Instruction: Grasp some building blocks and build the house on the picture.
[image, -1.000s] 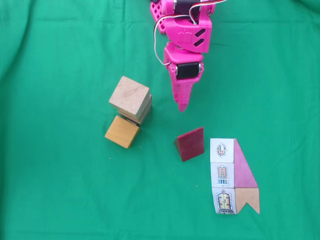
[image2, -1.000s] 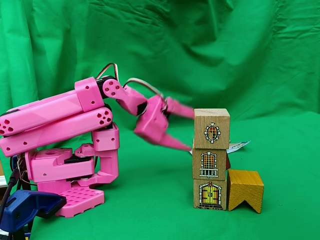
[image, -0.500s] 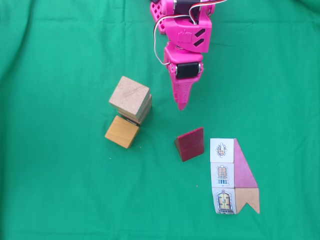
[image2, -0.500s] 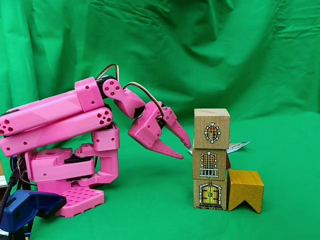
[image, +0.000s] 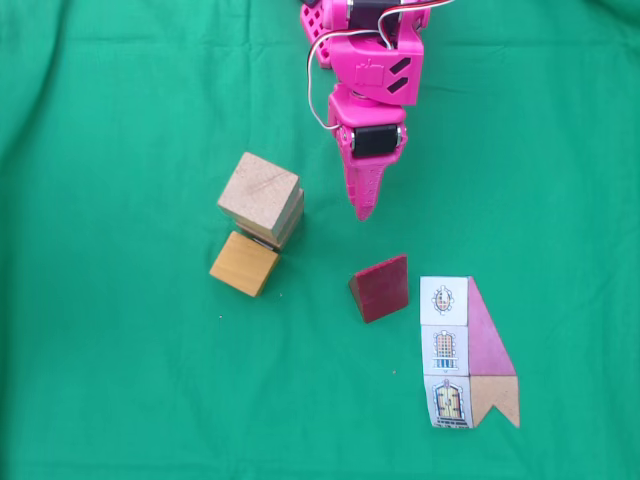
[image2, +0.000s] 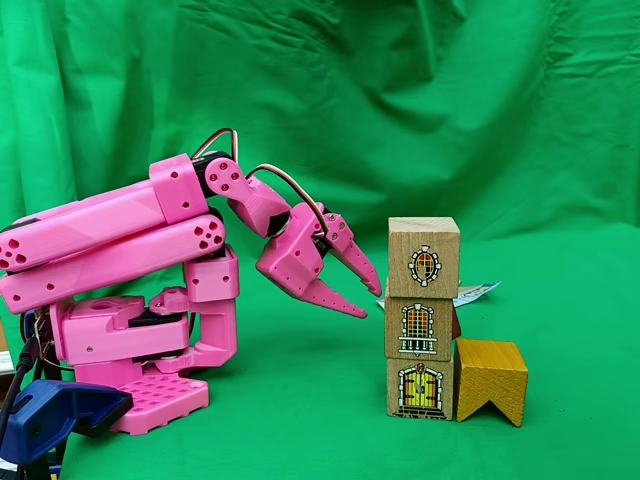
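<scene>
- So the gripper (image2: 368, 300) has pulled back from the three-cube tower (image2: 422, 318) over the last second and now sits parked, jaws parted, holding nothing.
- Tower's standing mid-cloth, orange notched block (image2: 490, 380) touching its base.
- Dark red wedge (image: 381, 288) lies loose beside the picture (image: 468, 352), so the roof's probably next.
</scene>
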